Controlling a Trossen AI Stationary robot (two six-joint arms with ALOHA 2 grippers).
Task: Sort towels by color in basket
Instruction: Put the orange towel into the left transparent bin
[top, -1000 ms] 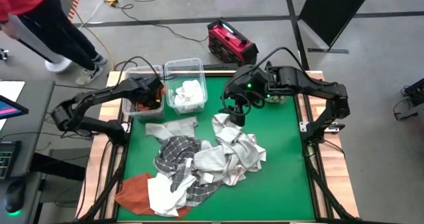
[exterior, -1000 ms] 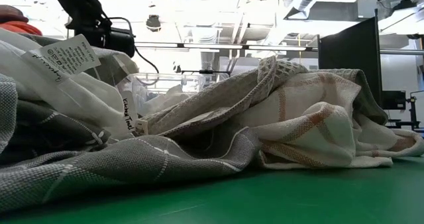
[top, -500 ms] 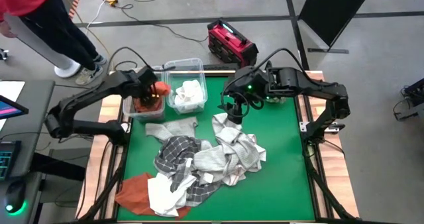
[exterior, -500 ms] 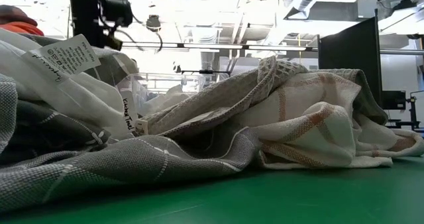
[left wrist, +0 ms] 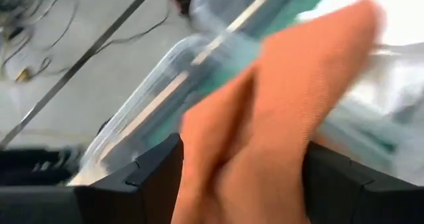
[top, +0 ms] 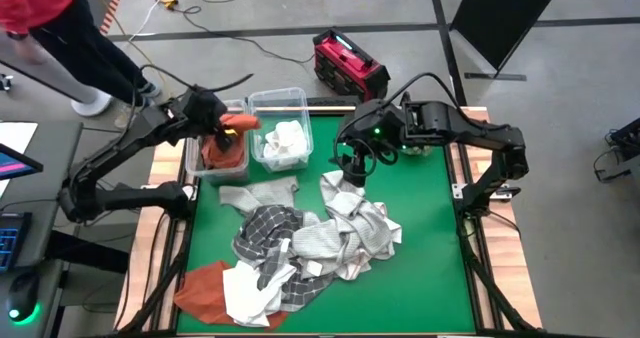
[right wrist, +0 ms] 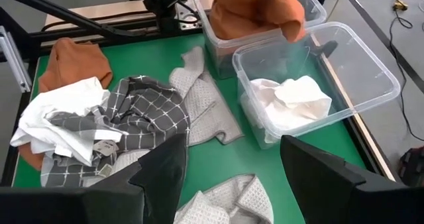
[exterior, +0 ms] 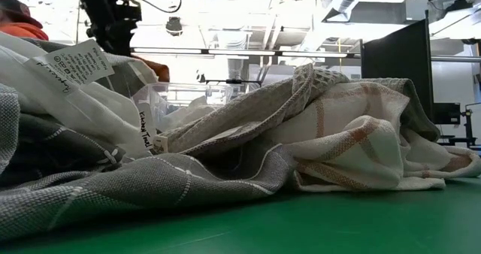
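From above we see the left gripper up over the left-hand clear bin at the table's far edge, and a rust-orange towel sits bunched in that bin, one corner poking up toward the fingers. The bin just beside it holds a white towel. The right gripper hangs over the far edge of the towel pile on the green mat, nothing in its grasp. A second orange towel lies at the pile's near left corner, with a white cloth on top of it. A person in red stands off the table's far left corner. Down at table height, we get a wall of fabric: a dark grey checked towel in front, a white one with faint orange stripes behind it, and a white tagged cloth at left, with the left arm dark above it. On the left wrist, orange cloth fills the frame between the two fingers, which stand wide apart; we cannot tell if it still touches them. On the right wrist, the fingers are spread wide and empty, looking across at both bins, the orange towel heaped in the farther one.
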